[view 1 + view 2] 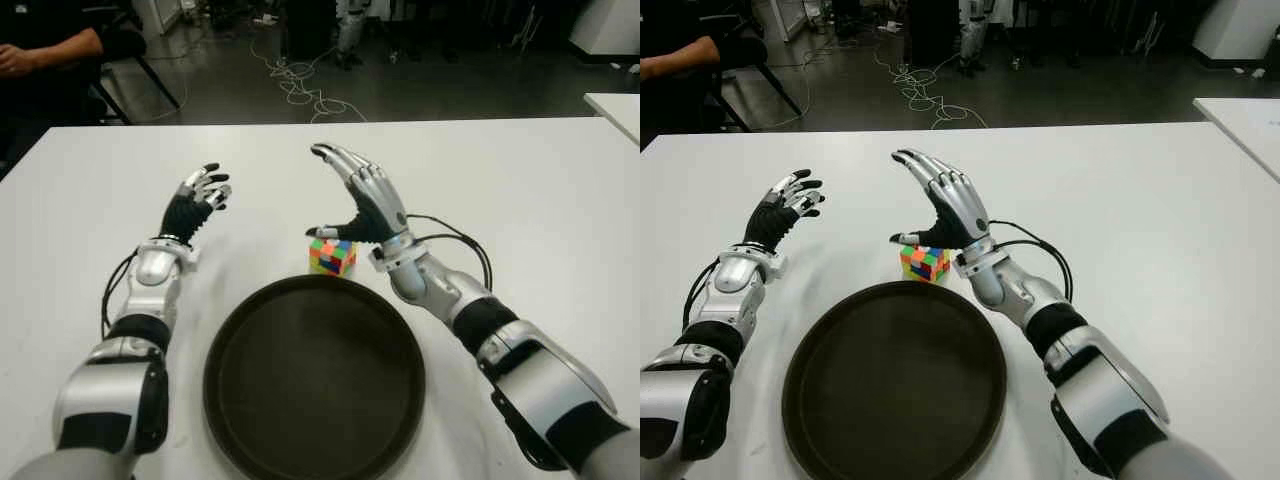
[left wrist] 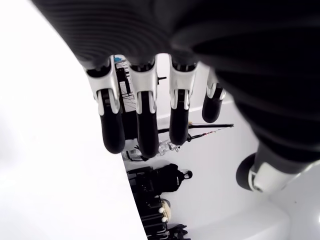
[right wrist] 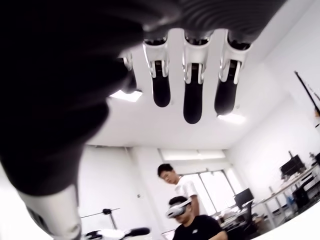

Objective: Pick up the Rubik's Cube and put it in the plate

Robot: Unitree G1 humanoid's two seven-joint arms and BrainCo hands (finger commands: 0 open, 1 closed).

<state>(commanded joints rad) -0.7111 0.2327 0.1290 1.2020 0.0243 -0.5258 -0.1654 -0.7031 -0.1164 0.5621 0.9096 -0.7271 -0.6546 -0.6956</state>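
**Left eye view: cube on the surface beside the plate, both robot hands open**

Left eye view shows the Rubik's Cube [image 1: 332, 256] at the centre of the frame, standing on the white surface [image 1: 520, 180] just beyond the far rim of the dark round plate [image 1: 313, 380]. The cube is outside the plate and close to its rim; whether they touch cannot be told.

The right robot hand [image 1: 362, 196] is raised just above and to the right of the cube, palm turned toward the left of the frame. Its fingers [image 3: 192, 95] are extended and spread, the thumb tip close over the cube's top. It grips nothing.

The left robot hand [image 1: 200, 195] shows at the centre left of the frame, well apart from the cube, fingers [image 2: 145, 127] partly curled and holding nothing.

A person's arm [image 1: 50, 50] shows in the upper left corner of the frame. Cables [image 1: 300, 85] lie on the floor beyond the surface.
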